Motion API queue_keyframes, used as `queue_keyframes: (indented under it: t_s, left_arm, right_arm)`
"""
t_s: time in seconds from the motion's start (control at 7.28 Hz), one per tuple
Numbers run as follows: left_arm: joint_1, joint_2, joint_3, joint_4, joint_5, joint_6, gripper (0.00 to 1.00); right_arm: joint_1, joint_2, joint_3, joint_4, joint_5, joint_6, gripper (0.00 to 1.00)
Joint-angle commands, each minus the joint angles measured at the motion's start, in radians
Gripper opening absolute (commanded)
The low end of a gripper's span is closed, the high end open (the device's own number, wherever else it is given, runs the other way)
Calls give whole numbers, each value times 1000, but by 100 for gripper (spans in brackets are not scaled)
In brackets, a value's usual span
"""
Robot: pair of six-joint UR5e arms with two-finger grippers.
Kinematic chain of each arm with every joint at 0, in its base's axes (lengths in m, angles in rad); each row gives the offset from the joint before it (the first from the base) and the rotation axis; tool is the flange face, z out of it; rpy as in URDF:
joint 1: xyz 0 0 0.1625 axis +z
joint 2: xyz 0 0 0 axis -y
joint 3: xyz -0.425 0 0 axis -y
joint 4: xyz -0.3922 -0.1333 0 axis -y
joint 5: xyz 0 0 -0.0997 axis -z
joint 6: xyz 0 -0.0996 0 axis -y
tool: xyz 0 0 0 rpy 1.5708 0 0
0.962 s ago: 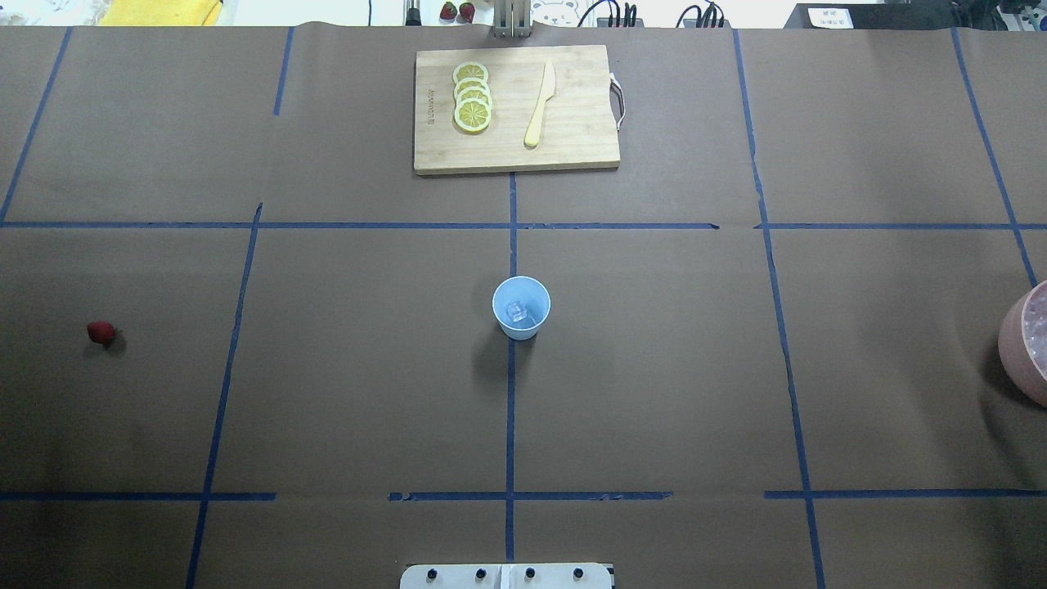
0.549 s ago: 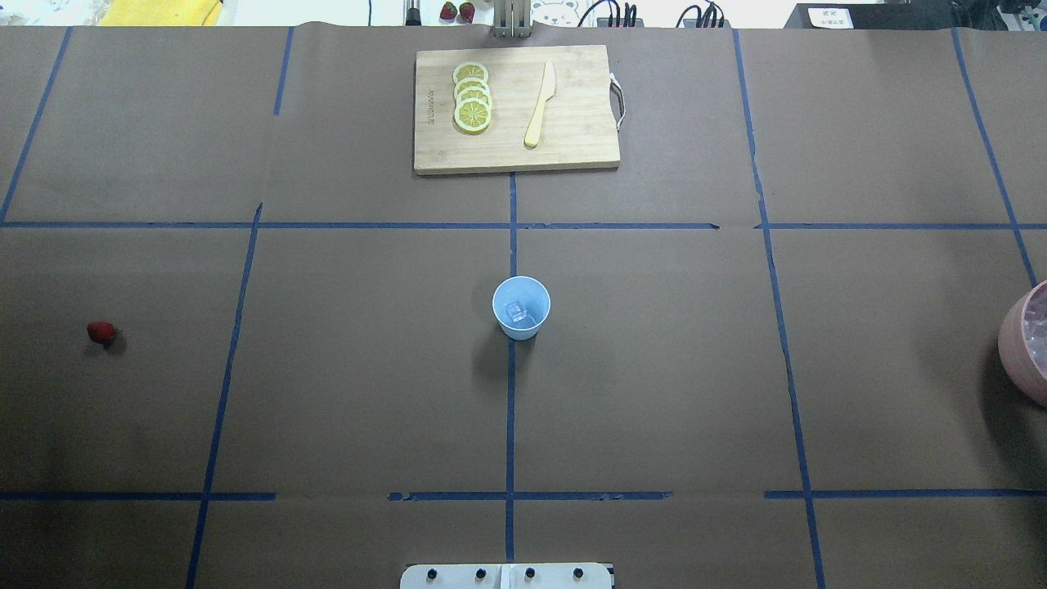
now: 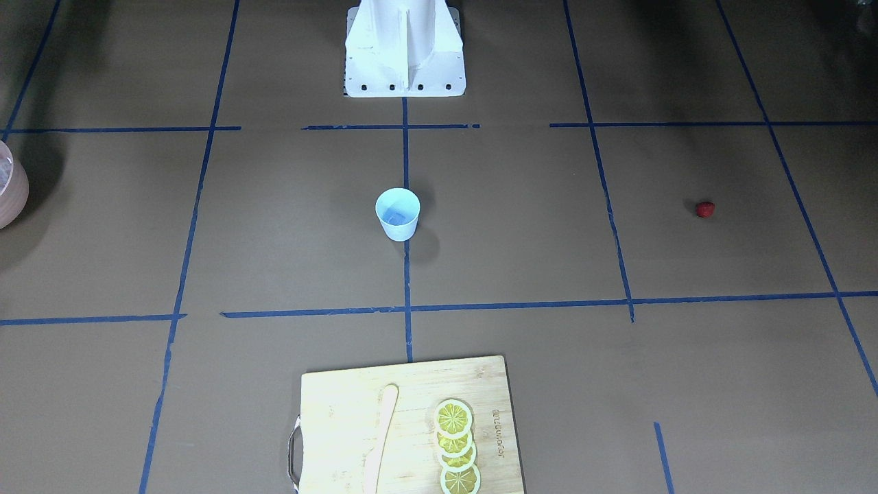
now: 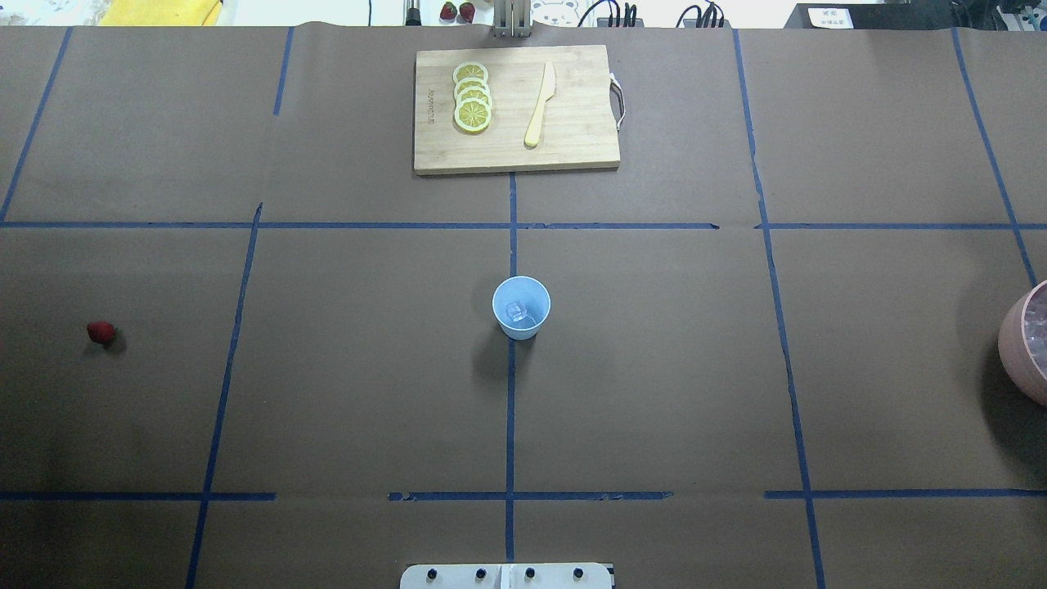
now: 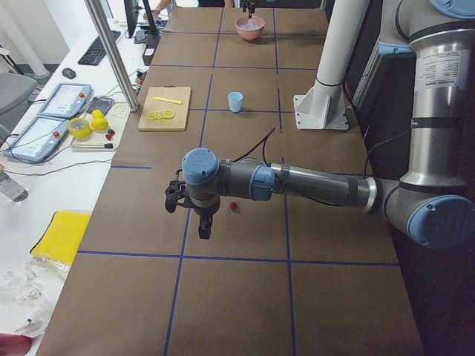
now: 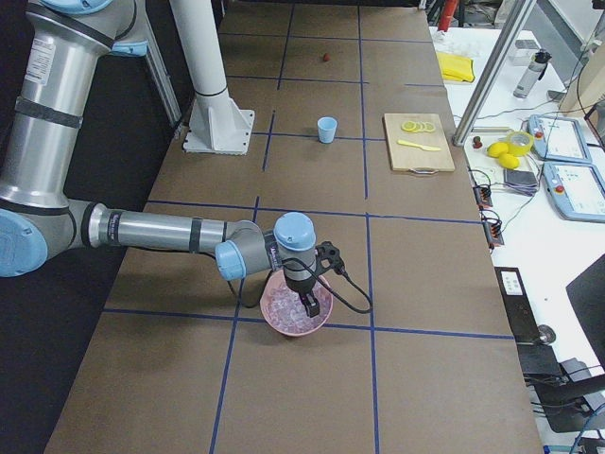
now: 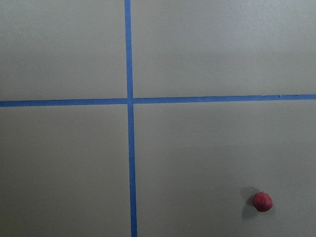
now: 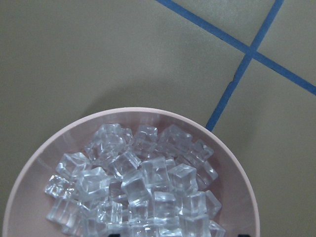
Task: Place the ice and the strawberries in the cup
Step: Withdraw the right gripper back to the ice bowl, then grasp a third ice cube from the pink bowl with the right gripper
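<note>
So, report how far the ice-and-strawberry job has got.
Done: one ice cube sits in the cup. In hand: the right gripper hangs over the bowl of ice; the left gripper hovers near the strawberry. Left: the strawberry, lying on the table.

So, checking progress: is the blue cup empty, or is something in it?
Not empty. The upright cup holds a clear ice cube, seen from overhead; the strawberry lies out on the table.
</note>
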Motion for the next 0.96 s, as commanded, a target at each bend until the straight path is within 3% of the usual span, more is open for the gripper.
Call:
queue_keyframes:
  t_s: [0.0, 0.82]
  left_arm:
    - [0, 3, -2, 0, 0, 0, 100]
    - [0, 3, -2, 0, -2, 0, 100]
  right_arm:
    - [-40, -2, -5, 0, -15, -5, 69]
    - [-85, -12, -41, 0, -76, -48, 68]
